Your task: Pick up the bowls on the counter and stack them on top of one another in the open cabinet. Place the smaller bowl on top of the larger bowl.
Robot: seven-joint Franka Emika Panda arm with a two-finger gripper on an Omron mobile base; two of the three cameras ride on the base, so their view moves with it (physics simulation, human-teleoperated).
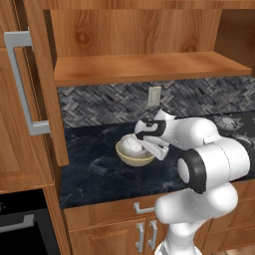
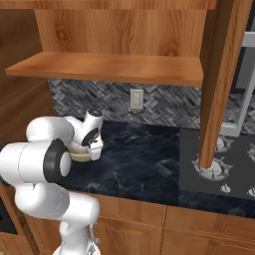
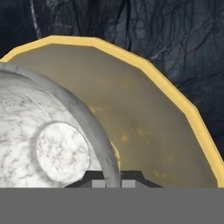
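Hand view: two bowls (smaller bowl (image 3: 48, 131) inside larger bowl (image 3: 144, 118)).

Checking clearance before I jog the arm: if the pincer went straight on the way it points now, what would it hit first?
Probably the small white bowl: its rim sits between the fingertips of the shut pincer. Under it lies the tan bowl, on the counter. Depth is unclear.

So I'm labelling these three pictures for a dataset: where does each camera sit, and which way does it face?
Left base view: behind the arm to its left, looking forward and down at the counter; the white arm rises from lower right.
Right base view: behind to its right, same counter, arm at lower left.
Hand view: on the hand, looking down along the tool, shut on the small white bowl's rim, inside the tan bowl.
Both base views share the shelf, wall outlet and bowls.
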